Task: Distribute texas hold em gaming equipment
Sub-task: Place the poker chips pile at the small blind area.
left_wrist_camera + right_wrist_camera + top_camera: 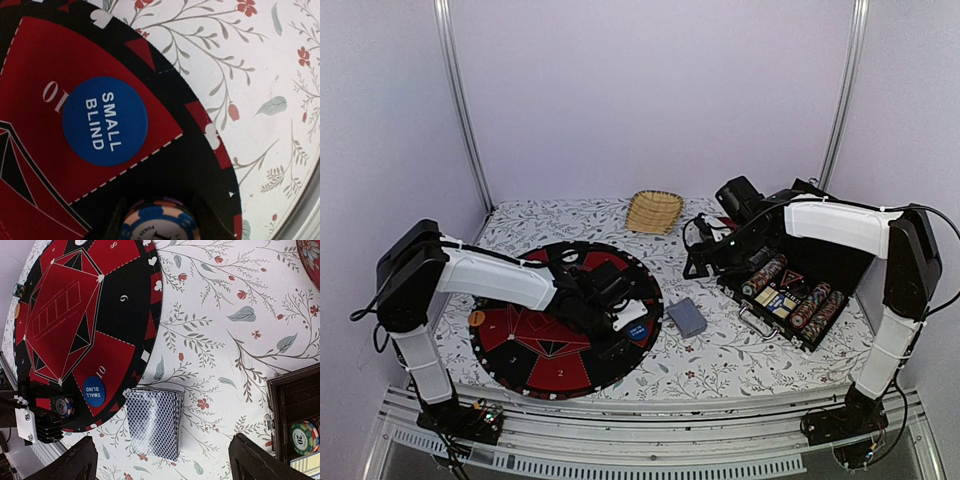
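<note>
**Tool and arm status: left tool loaded, right tool released**

1. Left tool [159,214]: partly closed and gripping a chip [160,226] with a blue and peach striped edge. The chip sits between the two dark fingers [114,222]. Whether it touches the surface below cannot be told.
2. The held chip is over the black rim of the round mat [510,350], just beside the red field numbered 10. A blue button [105,121] marked SMALL BLIND lies flat on that field, apart from the chip.
3. Left arm pose: the forearm stretches from the left base rightward across the mat, with the wrist low over the mat's right part.
4. Right tool [162,452]: spread wide and released, with nothing between the fingers and nothing touched.
5. Below the right tool, a deck of cards [154,422] lies backs up on the tabletop [720,360], just beside the mat's edge, between the mat and the case [840,265].
6. Right arm pose: the elbow is raised high at the right, and the forearm reaches left above the open case, where rows of chips [810,306] are stored.
</note>
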